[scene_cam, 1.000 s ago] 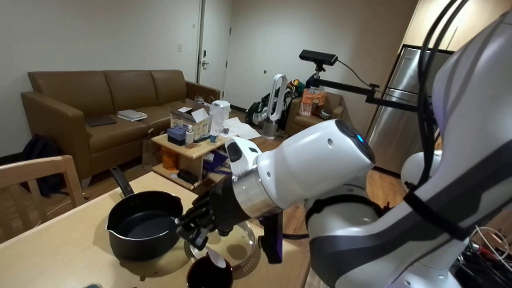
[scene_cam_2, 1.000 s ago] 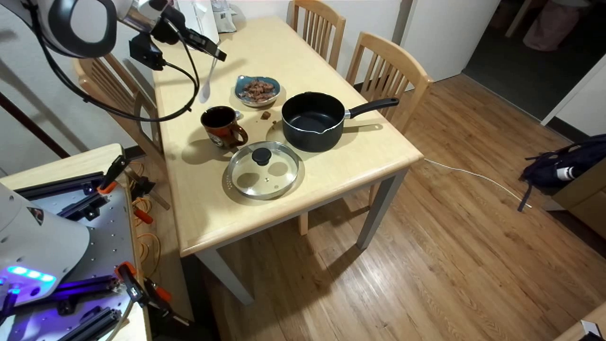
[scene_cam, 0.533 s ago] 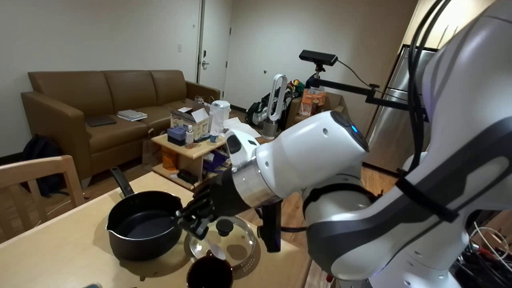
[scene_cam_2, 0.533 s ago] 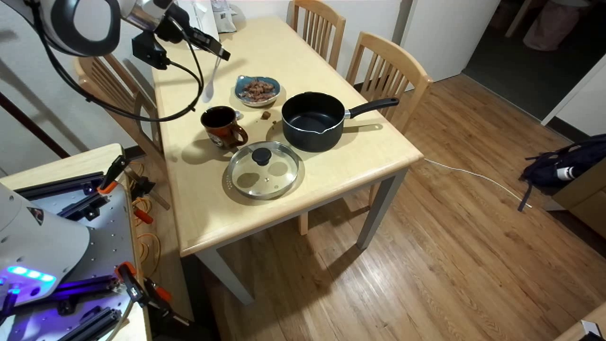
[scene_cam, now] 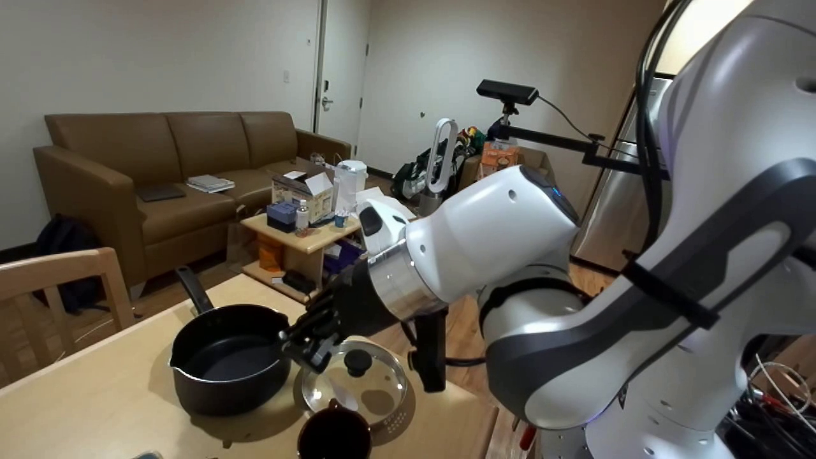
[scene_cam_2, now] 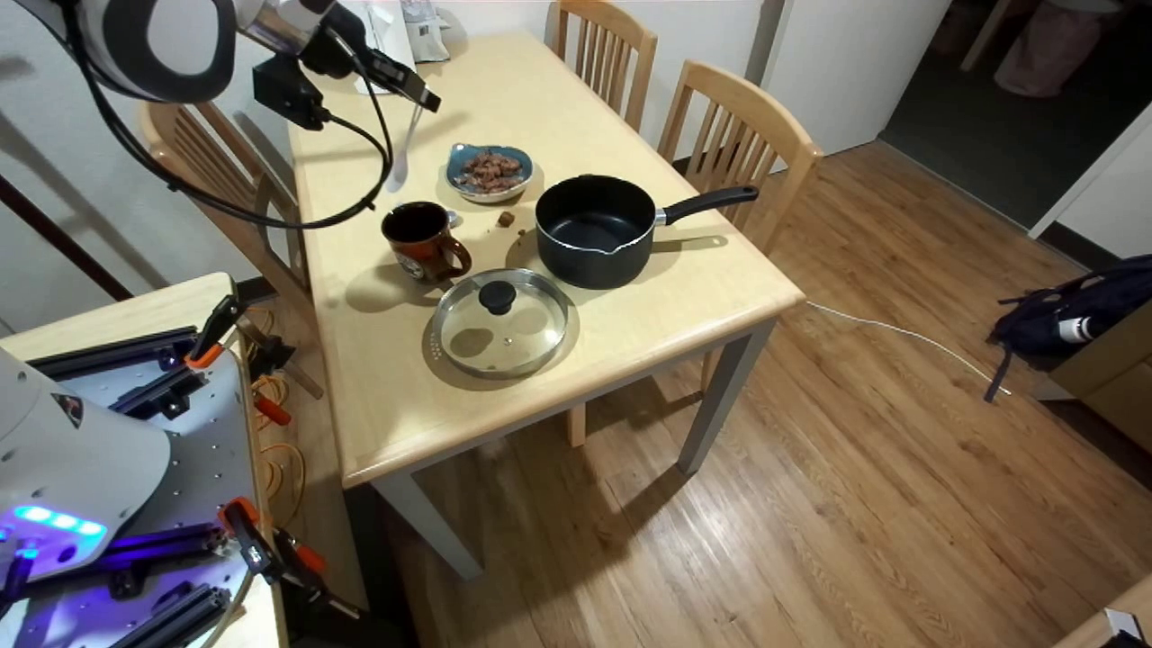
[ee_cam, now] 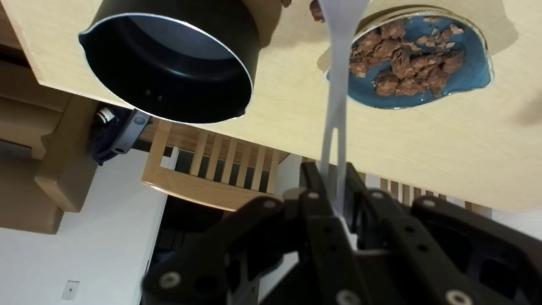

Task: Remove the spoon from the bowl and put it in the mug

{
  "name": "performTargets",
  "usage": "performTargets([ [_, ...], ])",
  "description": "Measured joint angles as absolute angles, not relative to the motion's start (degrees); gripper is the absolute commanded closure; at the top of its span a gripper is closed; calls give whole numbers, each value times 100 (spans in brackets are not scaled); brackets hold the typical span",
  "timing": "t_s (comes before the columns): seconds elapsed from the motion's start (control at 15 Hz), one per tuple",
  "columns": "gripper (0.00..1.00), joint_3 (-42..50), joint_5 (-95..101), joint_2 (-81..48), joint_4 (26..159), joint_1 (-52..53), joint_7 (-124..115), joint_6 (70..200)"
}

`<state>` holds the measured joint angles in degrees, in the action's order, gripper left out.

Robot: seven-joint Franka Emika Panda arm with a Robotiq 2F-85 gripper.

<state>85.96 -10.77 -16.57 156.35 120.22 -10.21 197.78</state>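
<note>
Pinching the pale spoon (ee_cam: 337,101) by its handle in the gripper (ee_cam: 332,180), with the jaws closed on it. Holding it up in the air, leaning, wide end down, near the brown mug (scene_cam_2: 417,256) on the table (scene_cam_2: 630,328).

Glass lid (scene_cam_2: 517,331) on pale table (scene_cam_2: 405,396), brown 3-seat sofa (scene_cam: 197,148)
</note>
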Motion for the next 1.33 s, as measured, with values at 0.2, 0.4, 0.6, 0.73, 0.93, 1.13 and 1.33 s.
performTargets([
  [0.2, 48, 8596, -1082, -1654, 15634, 12022, -1021, 19778],
  [0.4, 29, 8627, -1091, -1656, 15593, 12036, -1021, 19766],
  [0.6, 35, 8717, -1092, -1656, 15487, 12104, -1021, 19713],
  [0.73, 22, 8714, -1092, -1656, 15489, 12102, -1021, 19713],
  [0.93, 22, 8714, -1092, -1656, 15490, 12102, -1021, 19713],
  [1.13, 22, 8714, -1092, -1656, 15490, 12101, -1021, 19713],
  [1.33, 22, 8714, -1092, -1656, 15490, 12101, -1021, 19713],
])
